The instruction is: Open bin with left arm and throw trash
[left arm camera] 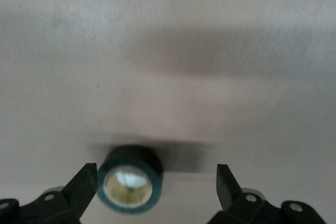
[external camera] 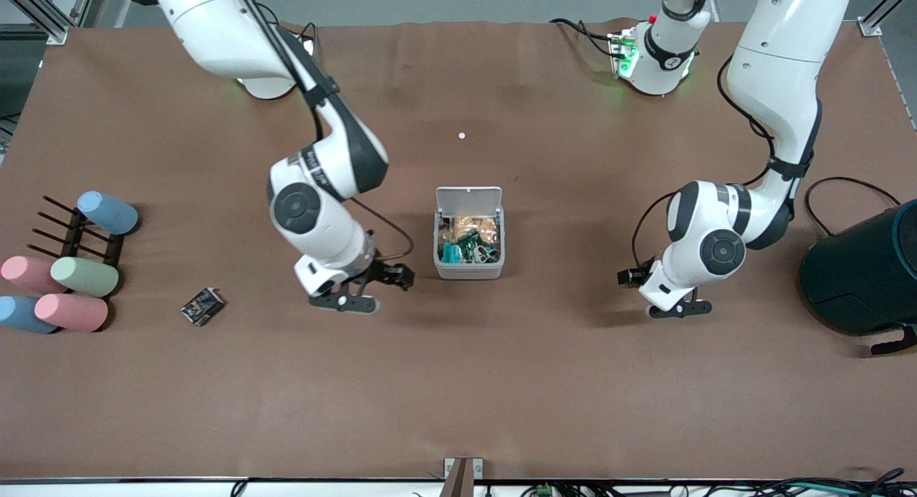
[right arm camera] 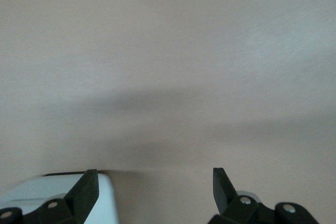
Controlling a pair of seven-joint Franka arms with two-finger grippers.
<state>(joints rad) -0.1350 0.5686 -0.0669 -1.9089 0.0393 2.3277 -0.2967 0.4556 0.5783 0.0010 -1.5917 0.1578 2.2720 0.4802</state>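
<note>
Wide brown surface [external camera: 501,411] fills the front view, and both big white arms are leaning in over it. The left arm [external camera: 777,89] bends down from its green-lit base and hangs its left gripper [external camera: 677,309] low over the surface at about four o'clock from the bin in the front view, toward the left arm's end. That gripper is spread wide, holding nothing; in the left wrist view its fingers [left arm camera: 84,184] stand well apart.

The right arm [external camera: 315,189] reaches down too, and the right gripper [external camera: 369,288] sits well above the surface at roughly eight o'clock from the bin, just beside it. It is also spread wide with nothing in its grasp.

Over at the three o'clock edge stands the dark teal-black drum [external camera: 863,271]. Dead centre is the bin [external camera: 469,270], its lid [external camera: 469,196] tipped up at twelve o'clock and the box open, with a jumble of beige and teal bits showing inside.

At nine o'clock, pastel cylinders [external camera: 84,276] lie on and around a black rack [external camera: 71,232]. The crumpled black wrapper [external camera: 203,306] lies on the surface between that rack and the right gripper. The black tape roll [left arm camera: 129,179] with its pale core lies between the left gripper's fingers, just beside one of them; whether they touch I cannot tell. A tiny white dot [external camera: 461,135] lies at twelve o'clock from the bin
</note>
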